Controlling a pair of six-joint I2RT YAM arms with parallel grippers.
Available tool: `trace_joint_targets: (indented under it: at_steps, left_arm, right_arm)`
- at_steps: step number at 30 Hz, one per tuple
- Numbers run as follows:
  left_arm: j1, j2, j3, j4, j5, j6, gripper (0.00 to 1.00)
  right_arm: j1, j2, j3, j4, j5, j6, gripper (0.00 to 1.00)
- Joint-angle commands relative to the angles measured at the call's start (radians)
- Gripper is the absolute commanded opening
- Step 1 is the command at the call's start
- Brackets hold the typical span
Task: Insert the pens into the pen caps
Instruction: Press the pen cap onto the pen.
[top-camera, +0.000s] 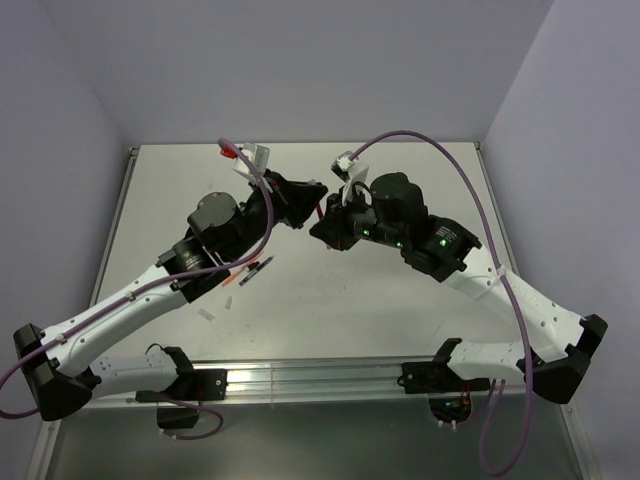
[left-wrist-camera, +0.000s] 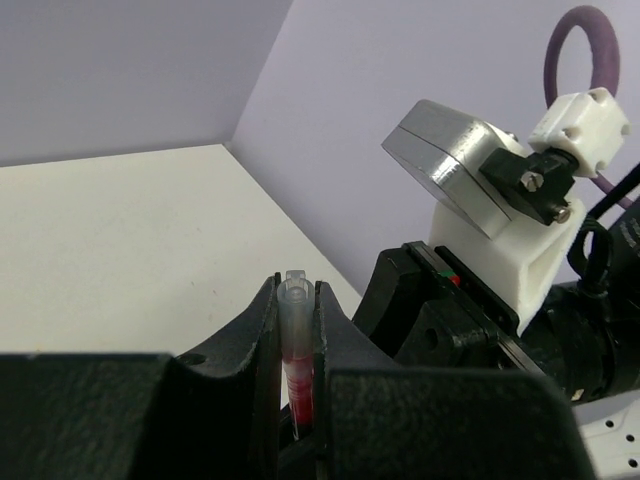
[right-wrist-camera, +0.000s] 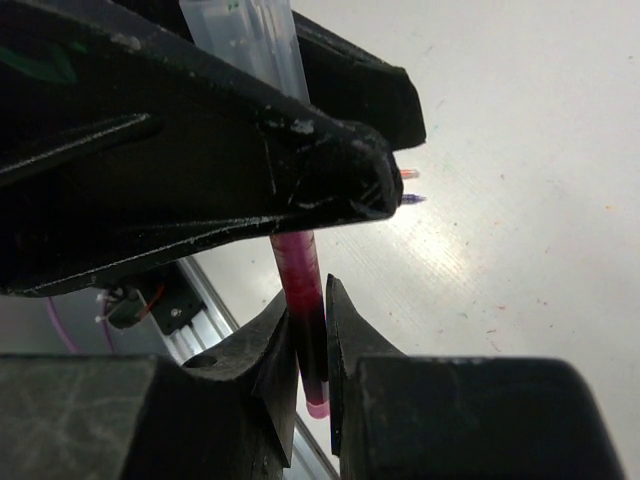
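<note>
Low and left of centre in the top view, lying loose on the table (top-camera: 400, 320): orange pen (top-camera: 233, 273) and purple pen (top-camera: 259, 267), side by side. Farther back, mid-frame, above the table: right gripper (right-wrist-camera: 308, 302) pinched tight on red pen (right-wrist-camera: 298, 260); left gripper (left-wrist-camera: 296, 300) clamped on clear cap (left-wrist-camera: 293, 325), red showing inside it.

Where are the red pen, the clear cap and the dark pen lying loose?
red pen (right-wrist-camera: 303, 290), right wrist view, middle of its barrel.
clear cap (left-wrist-camera: 293, 305), left wrist view, near its upper end.
dark pen (top-camera: 259, 266), top external view, middle of its length.
</note>
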Motion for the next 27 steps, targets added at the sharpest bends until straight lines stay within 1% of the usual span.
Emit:
trace_joint_targets:
  at_steps: [1, 2, 4, 5, 8, 9, 14, 16, 18, 22, 27]
  left_arm:
    - [-0.061, -0.019, -0.074, -0.204, 0.323, 0.015, 0.00]
    - [-0.052, -0.032, -0.079, -0.200, 0.376, 0.013, 0.00]
    - [-0.026, -0.039, -0.094, -0.189, 0.424, 0.013, 0.00]
    - [-0.019, -0.049, -0.102, -0.177, 0.475, 0.015, 0.00]
    - [0.002, -0.061, -0.120, -0.157, 0.536, 0.012, 0.00]
    - [0.005, -0.064, -0.122, -0.149, 0.573, 0.012, 0.00]
    - [0.034, -0.076, -0.131, -0.117, 0.661, 0.007, 0.00]
    - [0.041, -0.073, -0.131, -0.108, 0.702, 0.010, 0.00]
    - [0.042, -0.072, -0.131, -0.085, 0.726, 0.009, 0.00]
    - [0.042, -0.072, -0.137, -0.043, 0.782, -0.005, 0.00]
    - [0.042, -0.064, -0.135, -0.002, 0.839, -0.016, 0.00]
  right_arm:
    - [-0.056, -0.041, 0.085, 0.363, 0.087, 0.062, 0.00]
    - [-0.063, -0.053, 0.063, 0.372, 0.052, 0.066, 0.00]
    - [-0.085, -0.087, 0.038, 0.401, 0.018, 0.085, 0.00]
    - [-0.096, -0.096, 0.015, 0.412, -0.025, 0.092, 0.00]
    - [-0.153, -0.124, -0.023, 0.451, -0.097, 0.137, 0.00]
    - [-0.170, -0.131, -0.034, 0.461, -0.146, 0.161, 0.00]
    - [-0.265, -0.170, -0.108, 0.559, -0.274, 0.227, 0.00]
    - [-0.285, -0.180, -0.125, 0.608, -0.342, 0.261, 0.00]
    - [-0.309, -0.185, -0.152, 0.641, -0.379, 0.301, 0.00]
    - [-0.336, -0.193, -0.188, 0.719, -0.453, 0.342, 0.00]
    - [-0.343, -0.171, -0.206, 0.776, -0.548, 0.390, 0.00]
